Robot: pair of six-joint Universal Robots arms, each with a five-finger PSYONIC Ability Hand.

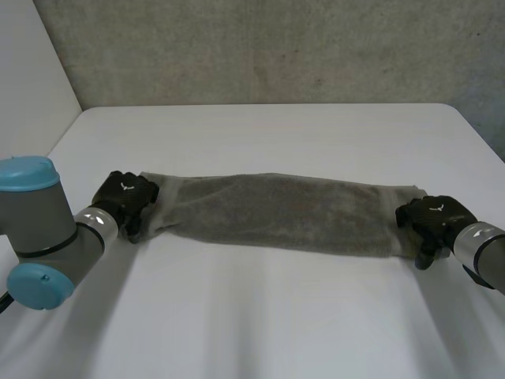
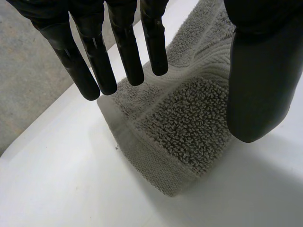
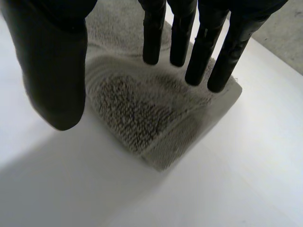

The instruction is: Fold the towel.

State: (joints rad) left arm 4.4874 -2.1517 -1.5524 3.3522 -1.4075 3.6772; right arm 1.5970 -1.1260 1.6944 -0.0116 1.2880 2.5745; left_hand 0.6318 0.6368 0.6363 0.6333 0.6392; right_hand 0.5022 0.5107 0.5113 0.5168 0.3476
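Left hand (image 1: 126, 196) is open, fingers straight, holding nothing, poised over one end of the towel (image 1: 276, 213). Right hand (image 1: 432, 217) is the same at the other end. Towel lies as a long doubled strip across the table (image 1: 260, 316), so I'd guess the end-to-end fold is what's left

The grey terry towel (image 1: 284, 213) lies folded into a long band across the table.

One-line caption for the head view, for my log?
Grey towel in a long strip on white table, left robot hand and right robot hand at its ends.
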